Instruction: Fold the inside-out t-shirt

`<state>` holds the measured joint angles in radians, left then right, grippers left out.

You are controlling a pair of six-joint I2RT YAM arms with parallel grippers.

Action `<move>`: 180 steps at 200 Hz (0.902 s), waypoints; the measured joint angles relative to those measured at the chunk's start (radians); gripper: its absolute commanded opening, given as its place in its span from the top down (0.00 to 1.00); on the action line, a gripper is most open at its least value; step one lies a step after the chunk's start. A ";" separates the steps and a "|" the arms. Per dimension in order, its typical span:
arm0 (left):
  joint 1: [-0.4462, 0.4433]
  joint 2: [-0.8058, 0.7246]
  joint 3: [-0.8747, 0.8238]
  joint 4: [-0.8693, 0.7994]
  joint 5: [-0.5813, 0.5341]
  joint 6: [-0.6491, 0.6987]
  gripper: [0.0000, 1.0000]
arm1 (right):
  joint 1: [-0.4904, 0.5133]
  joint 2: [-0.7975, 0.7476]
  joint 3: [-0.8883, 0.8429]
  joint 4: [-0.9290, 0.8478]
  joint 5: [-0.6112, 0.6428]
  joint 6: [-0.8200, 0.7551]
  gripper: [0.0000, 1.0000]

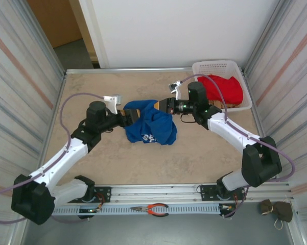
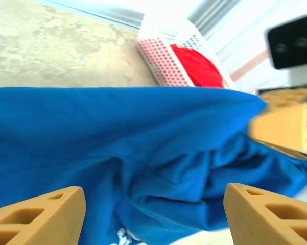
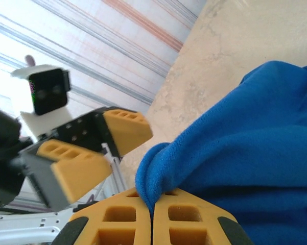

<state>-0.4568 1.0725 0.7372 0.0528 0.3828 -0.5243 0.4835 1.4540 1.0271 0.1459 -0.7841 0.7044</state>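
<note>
Two arms meet over the middle of the bench, one from each side.

- The inside-out t-shirt is a bunched blue heap about midway between the far and near edges, well apart from the side edges.
- Its upper edge runs left to right between the two hands. The rest sags toward the near edge.
- A basket with a red garment sits in the far right corner, well apart from the shirt.
- Right hand: at the shirt's far right end, fingers pressed together on a fold of blue cloth. It has the shirt.
- Left hand: at the shirt's left end, jaws wide apart and holding nothing.
- White lettering shows on the near side of the heap.

Key relation: the cloth lies straight ahead of the left hand, toward the right side of the bench. I judge that any re-grip falls to the left hand, approaching along that left-to-right edge.

View differences:
- The top camera cannot tell me whether the left hand touches the cloth.
- The left wrist camera shows its fingers spread, with the cloth beyond them rather than between the pads.
- The right wrist camera alone shows the pinched fold in the right hand, and the left hand gaping opposite.
</note>
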 measured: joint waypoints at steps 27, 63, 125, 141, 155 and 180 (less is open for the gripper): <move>-0.076 0.061 0.018 -0.011 -0.019 0.058 0.36 | 0.000 0.005 -0.003 0.013 -0.002 0.012 1.00; -0.127 0.193 0.084 -0.025 -0.040 0.119 0.40 | 0.000 0.005 -0.003 0.023 -0.002 0.022 1.00; -0.128 0.313 0.193 -0.024 -0.055 0.162 1.00 | -0.003 0.005 -0.018 0.031 0.004 0.022 1.00; -0.127 0.311 0.226 -0.041 -0.051 0.170 1.00 | -0.019 0.013 -0.024 0.030 0.015 0.022 1.00; -0.113 0.292 0.249 -0.055 -0.016 0.168 1.00 | -0.047 0.041 -0.024 0.033 0.043 0.021 0.94; -0.034 0.246 0.265 -0.045 0.137 0.113 1.00 | -0.090 0.155 0.006 -0.006 0.122 0.016 0.54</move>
<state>-0.4904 1.3190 1.0019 0.0074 0.5198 -0.4118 0.3935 1.6089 1.0332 0.1398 -0.6621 0.7204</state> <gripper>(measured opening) 0.054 0.348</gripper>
